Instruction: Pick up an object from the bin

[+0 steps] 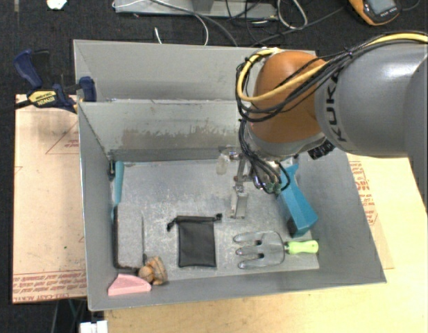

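My gripper (238,203) hangs under the arm's orange cover in the right middle of the bin, low over the bare floor. A blue block (297,207) lies tilted just to its right, partly hidden by the wrist. In front of it a small metal hand fork with a green handle (269,249) lies flat. A black flat pouch (197,241) lies to its front left. Nothing is seen in the gripper.
A pink wedge (127,285) and a brown lumpy thing (155,270) sit in the front left corner. A dark strip (118,245) and a blue tube (118,183) lie along the left wall. Bare floor shows around the bin's middle and back.
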You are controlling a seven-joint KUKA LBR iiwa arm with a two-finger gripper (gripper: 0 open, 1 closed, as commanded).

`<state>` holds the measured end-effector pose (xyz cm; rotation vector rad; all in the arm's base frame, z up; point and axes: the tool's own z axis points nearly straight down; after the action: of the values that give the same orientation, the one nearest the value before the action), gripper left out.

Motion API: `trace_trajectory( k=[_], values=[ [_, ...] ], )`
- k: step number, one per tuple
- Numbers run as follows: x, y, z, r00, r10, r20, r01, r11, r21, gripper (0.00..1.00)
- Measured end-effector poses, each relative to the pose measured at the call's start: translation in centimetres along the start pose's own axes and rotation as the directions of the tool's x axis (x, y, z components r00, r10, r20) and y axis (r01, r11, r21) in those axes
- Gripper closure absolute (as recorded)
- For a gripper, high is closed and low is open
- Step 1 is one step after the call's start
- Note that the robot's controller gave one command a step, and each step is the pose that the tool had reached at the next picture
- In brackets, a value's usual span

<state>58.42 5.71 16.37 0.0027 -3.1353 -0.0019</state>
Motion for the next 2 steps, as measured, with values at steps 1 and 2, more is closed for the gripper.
trace_trajectory(
  k=[1,2],
  values=[
    [-0.2,0.0,-0.4,1.0,0.002,0.008,-0.002,1.0,0.0,0.0],
    [2.9,5.7,8.4,1.0,-0.027,0.01,0.027,1.0,-0.002,0.0]
  ],
)
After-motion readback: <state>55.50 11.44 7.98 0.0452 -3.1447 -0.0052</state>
